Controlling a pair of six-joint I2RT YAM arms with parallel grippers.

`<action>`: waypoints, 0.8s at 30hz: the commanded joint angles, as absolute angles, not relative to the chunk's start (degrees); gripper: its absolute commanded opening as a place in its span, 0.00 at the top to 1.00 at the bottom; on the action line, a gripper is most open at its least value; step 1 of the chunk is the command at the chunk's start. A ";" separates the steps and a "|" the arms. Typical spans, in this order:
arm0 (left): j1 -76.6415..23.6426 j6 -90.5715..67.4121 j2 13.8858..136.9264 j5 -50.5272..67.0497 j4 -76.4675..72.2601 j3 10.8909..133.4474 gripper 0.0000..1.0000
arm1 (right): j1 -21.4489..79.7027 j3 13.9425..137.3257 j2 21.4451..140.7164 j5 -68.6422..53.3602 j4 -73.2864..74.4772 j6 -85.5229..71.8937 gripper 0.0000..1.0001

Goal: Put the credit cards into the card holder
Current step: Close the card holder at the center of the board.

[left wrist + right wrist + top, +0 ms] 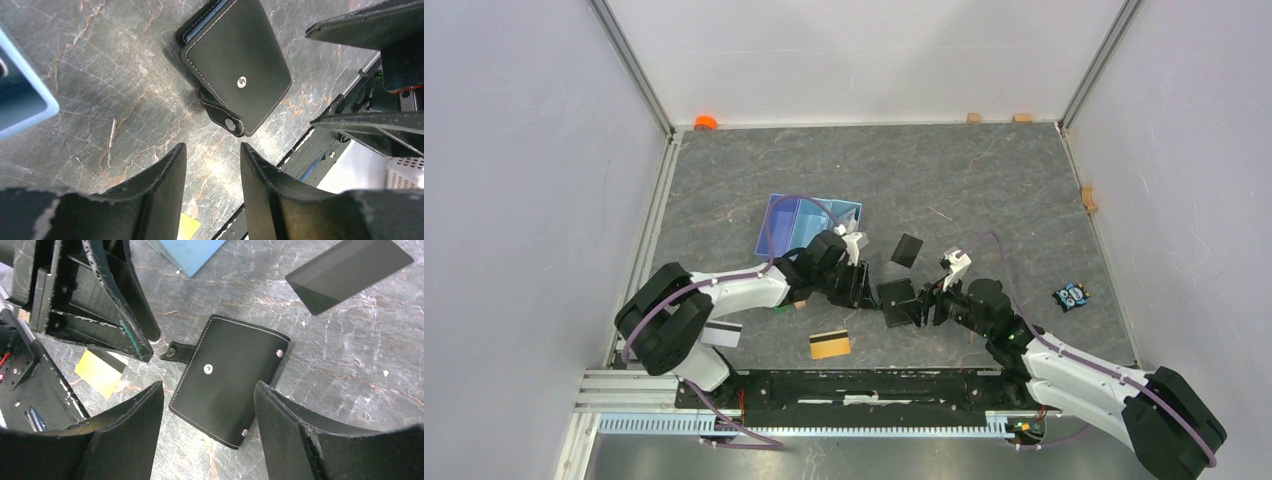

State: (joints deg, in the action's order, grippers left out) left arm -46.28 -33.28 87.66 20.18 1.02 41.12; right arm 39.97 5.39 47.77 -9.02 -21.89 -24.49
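The black card holder (897,300) lies folded shut on the table between both grippers, its snap tab (227,120) hanging loose. My left gripper (212,150) is open and holds nothing, just short of the tab. My right gripper (208,385) is open, its fingers hovering above the holder's (230,390) near end. A black credit card (907,249) lies just beyond the holder. A gold card (830,344) sits near the front edge, and a white card with a dark stripe (721,333) lies under the left arm.
A light blue plastic tray (809,222) stands behind the left gripper. A small tan block (800,304) and a green brick (779,308) lie under the left arm. A blue and black toy (1072,296) sits at the right, with wooden blocks (1088,197) by the walls.
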 commanded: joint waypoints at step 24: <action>-65.68 -26.58 97.58 -19.31 25.62 66.82 0.41 | 41.83 6.47 39.57 18.04 -6.40 -29.86 0.36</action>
State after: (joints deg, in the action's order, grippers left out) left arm -63.72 -29.45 94.96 -10.13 18.59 61.58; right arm 41.63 5.39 40.53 14.35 -7.94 -28.75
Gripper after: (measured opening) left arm 0.607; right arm 0.639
